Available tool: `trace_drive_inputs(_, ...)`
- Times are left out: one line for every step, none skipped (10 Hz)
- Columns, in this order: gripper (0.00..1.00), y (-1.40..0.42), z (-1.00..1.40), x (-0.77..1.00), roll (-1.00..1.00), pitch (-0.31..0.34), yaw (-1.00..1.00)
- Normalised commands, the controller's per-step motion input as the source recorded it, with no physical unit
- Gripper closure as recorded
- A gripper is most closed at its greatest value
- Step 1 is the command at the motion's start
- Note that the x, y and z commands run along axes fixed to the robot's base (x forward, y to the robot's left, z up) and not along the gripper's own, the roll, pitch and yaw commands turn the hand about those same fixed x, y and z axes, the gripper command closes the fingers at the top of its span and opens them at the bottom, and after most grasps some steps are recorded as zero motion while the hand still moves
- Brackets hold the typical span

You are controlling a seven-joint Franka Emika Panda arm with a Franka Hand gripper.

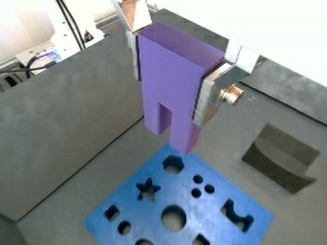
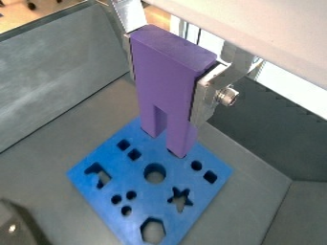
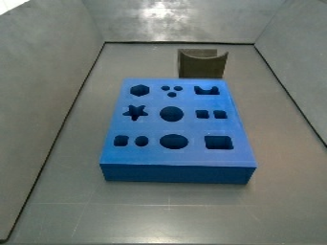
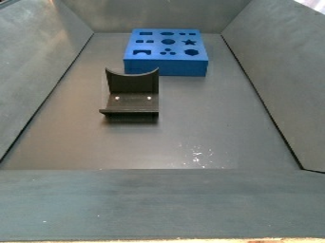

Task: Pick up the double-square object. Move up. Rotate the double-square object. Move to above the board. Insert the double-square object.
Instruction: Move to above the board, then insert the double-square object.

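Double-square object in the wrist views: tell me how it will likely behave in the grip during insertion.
The double-square object looks like rigid plastic, so it probably won't flex. Its smooth faces could slip between the gripper fingers if its tip catches the board. It hangs well below the fingers, so a side bump would likely tilt it.
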Motion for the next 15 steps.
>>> trace_drive_inputs(1.00, -0.22, 0.06, 0.21, 0.08, 0.118, 0.01)
trace_drive_inputs(1.00, 0.00, -0.05, 0.02, 0.00, 0.000, 0.00)
trace_drive_inputs(1.00, 0.00, -0.22, 0.22, 0.00, -0.091, 0.00)
trace_drive_inputs(1.00, 0.00, -0.32, 0.32, 0.00, -0.183, 0.00)
trace_drive_inputs(1.00, 0.00, -0.33, 0.36, 0.00, -0.211, 0.00)
trace_drive_inputs(1.00, 0.00, -0.33, 0.40, 0.00, -0.226, 0.00)
trace_drive_inputs(1.00, 0.00, -0.33, 0.38, 0.00, -0.237, 0.00)
trace_drive_inputs(1.00, 0.00, -0.35, 0.37, 0.01, -0.234, 0.00)
trace_drive_inputs(1.00, 0.00, -0.38, 0.38, 0.03, -0.217, 0.00)
trace_drive_inputs(1.00, 0.00, -0.41, 0.38, 0.05, -0.214, 0.00)
trace_drive_inputs(1.00, 0.00, -0.43, 0.38, 0.07, -0.214, 0.00)
trace_drive_inputs(1.00, 0.00, -0.43, 0.41, 0.09, -0.200, 0.03)
trace_drive_inputs(1.00, 0.00, -0.45, 0.42, 0.11, -0.194, 0.05)
trace_drive_inputs(1.00, 0.00, -0.45, 0.43, 0.12, -0.197, 0.07)
trace_drive_inputs(1.00, 0.00, -0.48, 0.42, 0.11, -0.183, 0.07)
